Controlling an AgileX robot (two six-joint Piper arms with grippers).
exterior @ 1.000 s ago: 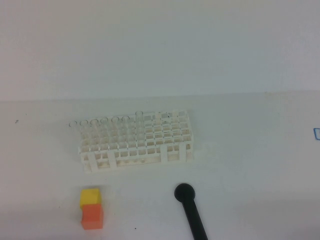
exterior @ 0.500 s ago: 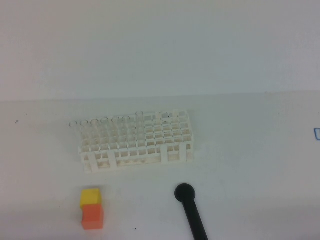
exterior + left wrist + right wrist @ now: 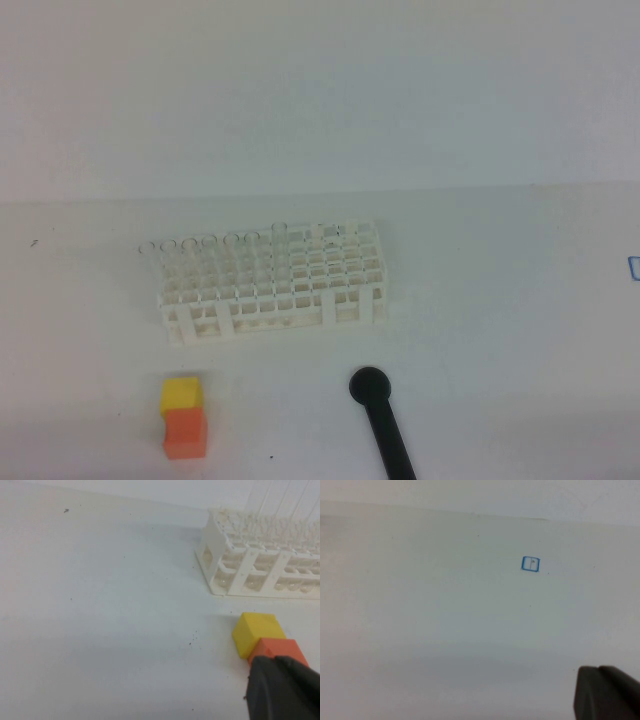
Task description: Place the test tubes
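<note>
Left gripper (image 3: 282, 690), open or closed we can't tell, sits by the orange block (image 3: 277, 650) near the front edge of the table (image 3: 500, 340). Right gripper (image 3: 607, 695), likewise untellable, is over the table's bare right side. Test tubes (image 3: 200, 243) stand in the back row of the rack (image 3: 270, 295), mid-table. We judge nothing is held. The next move needs a loose tube, and we see none.

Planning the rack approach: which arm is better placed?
Probably left: the left gripper sits near the test tube rack; the right gripper faces only table and a blue square mark.
</note>
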